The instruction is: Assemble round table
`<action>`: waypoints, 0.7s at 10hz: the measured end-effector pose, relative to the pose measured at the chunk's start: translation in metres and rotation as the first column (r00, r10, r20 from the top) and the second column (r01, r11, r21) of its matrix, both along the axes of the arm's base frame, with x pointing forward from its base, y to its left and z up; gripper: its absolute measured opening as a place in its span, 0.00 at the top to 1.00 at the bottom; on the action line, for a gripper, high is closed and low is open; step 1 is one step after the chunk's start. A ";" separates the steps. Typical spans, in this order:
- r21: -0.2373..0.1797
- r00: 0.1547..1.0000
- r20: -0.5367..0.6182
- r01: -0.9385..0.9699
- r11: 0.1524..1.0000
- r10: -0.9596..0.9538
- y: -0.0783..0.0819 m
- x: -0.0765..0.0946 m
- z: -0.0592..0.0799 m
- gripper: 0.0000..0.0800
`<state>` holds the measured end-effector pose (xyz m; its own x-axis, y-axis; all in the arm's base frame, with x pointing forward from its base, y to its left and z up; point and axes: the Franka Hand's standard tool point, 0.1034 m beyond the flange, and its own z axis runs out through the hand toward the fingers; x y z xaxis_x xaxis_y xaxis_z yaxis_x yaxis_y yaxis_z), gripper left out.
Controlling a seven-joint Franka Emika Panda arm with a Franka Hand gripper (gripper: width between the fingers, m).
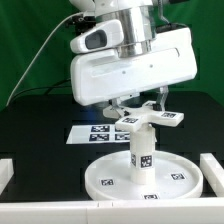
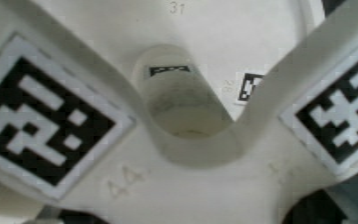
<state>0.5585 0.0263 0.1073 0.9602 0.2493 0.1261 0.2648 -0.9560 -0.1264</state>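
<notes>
The large rimmed round disc lies flat on the black table near the front. The short post stands upright at its centre. Just above the post hangs the cross-shaped base, its tagged arms spread out level. My gripper reaches down from above with one finger on each side of the base's hub, shut on it. In the wrist view two tagged arms of the base fan out from the hub, and the post shows between them. My fingertips are barely visible there.
The marker board lies flat on the table behind the disc. White border rails run along the table's sides and front. A green backdrop stands behind.
</notes>
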 end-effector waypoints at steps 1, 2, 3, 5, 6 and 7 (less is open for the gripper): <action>-0.003 1.000 0.011 0.002 1.000 -0.002 -0.001 0.002 0.000 0.43; -0.006 1.000 0.022 0.004 1.000 -0.004 -0.002 0.005 0.000 0.43; -0.007 1.000 0.025 0.005 1.000 -0.005 -0.002 0.005 0.000 0.43; -0.007 1.000 0.025 0.005 1.000 -0.005 -0.002 0.005 0.000 0.43; -0.007 1.000 0.025 0.005 1.000 -0.005 -0.002 0.005 0.000 0.43; -0.006 1.000 0.024 0.011 1.000 -0.011 -0.002 0.005 0.000 0.43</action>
